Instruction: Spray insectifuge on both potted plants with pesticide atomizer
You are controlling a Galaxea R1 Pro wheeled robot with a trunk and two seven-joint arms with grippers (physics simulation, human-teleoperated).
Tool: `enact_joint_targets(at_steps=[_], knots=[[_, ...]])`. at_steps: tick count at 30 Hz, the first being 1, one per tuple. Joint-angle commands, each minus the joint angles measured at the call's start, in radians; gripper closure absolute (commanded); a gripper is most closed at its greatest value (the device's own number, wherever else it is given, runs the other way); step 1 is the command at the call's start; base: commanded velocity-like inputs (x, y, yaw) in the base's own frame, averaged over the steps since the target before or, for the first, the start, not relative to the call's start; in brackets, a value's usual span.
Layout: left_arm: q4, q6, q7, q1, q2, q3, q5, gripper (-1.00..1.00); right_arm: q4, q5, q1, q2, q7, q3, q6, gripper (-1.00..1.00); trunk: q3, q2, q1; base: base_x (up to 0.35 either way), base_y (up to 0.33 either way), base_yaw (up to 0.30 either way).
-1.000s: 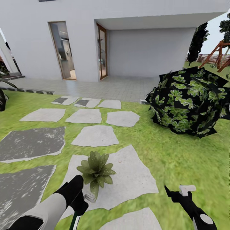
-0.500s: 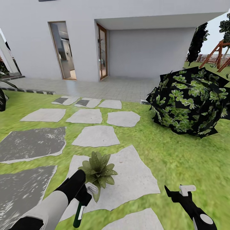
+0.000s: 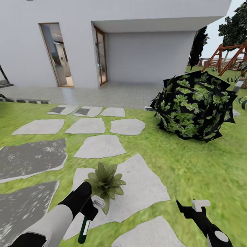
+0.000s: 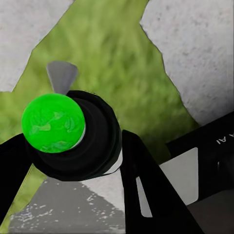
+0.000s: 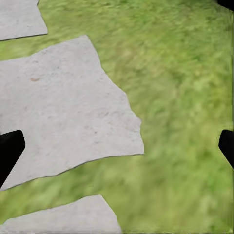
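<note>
In the head view a potted plant point(image 3: 105, 181), a low rosette of pale-speckled green leaves, stands on a large pale stepping stone point(image 3: 144, 192) in the garden lawn. My left gripper point(image 3: 90, 210) is just in front of and left of it, shut on the pesticide atomizer point(image 3: 83, 229). The bottle hangs tilted below the gripper, and the gripper's own white piece is by the nearest leaves. The left wrist view looks along the bottle at its round green top point(image 4: 53, 123), held between the black fingers point(image 4: 146, 180). My right gripper point(image 3: 190, 206) stays low at the right, open over grass and stone point(image 5: 117, 148).
A big dark broad-leaved bush point(image 3: 193, 106) stands on the lawn to the right. Grey and white stepping stones point(image 3: 99, 146) lead to the paved terrace point(image 3: 113, 94) of a white house with glass doors. A wooden swing frame point(image 3: 226, 56) stands far right.
The left gripper brought the atomizer up and toward the plant. The camera then panned right. The right gripper has not moved.
</note>
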Motion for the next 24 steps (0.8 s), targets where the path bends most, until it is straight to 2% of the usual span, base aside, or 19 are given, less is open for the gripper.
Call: enact_joint_targets(at_steps=[1, 5, 13, 18, 24], knots=[[-0.004, 0.002, -0.011, 0.0, 0.002, -0.002, -0.009, 1.0, 0.001, 0.01, -0.001, 0.001, 0.006, -0.006, -0.006, -1.0, -0.001, 0.0, 0.0, -0.135, 0.288, -0.299], [-0.013, 0.001, -0.01, 0.0, 0.015, -0.002, -0.009, 1.0, 0.005, 0.01, -0.001, 0.001, 0.006, -0.005, -0.006, -1.0, -0.001, 0.0, 0.0, -0.136, 0.291, -0.228], [-0.014, -0.007, -0.009, 0.0, 0.033, -0.001, -0.008, 1.0, 0.006, 0.012, -0.002, 0.002, 0.006, -0.003, -0.005, -1.0, -0.001, 0.0, 0.0, -0.125, 0.292, -0.017], [-0.017, -0.008, -0.009, 0.0, 0.04, 0.002, -0.007, 1.0, 0.006, 0.011, -0.002, 0.002, 0.006, -0.004, -0.005, -1.0, -0.001, 0.0, 0.0, -0.02, 0.304, 0.0], [-0.079, -0.008, -0.009, -0.001, 0.04, 0.032, -0.008, 1.0, 0.005, 0.009, -0.002, 0.002, 0.006, -0.004, -0.006, -1.0, -0.001, 0.0, 0.0, 0.104, 0.324, 0.0]])
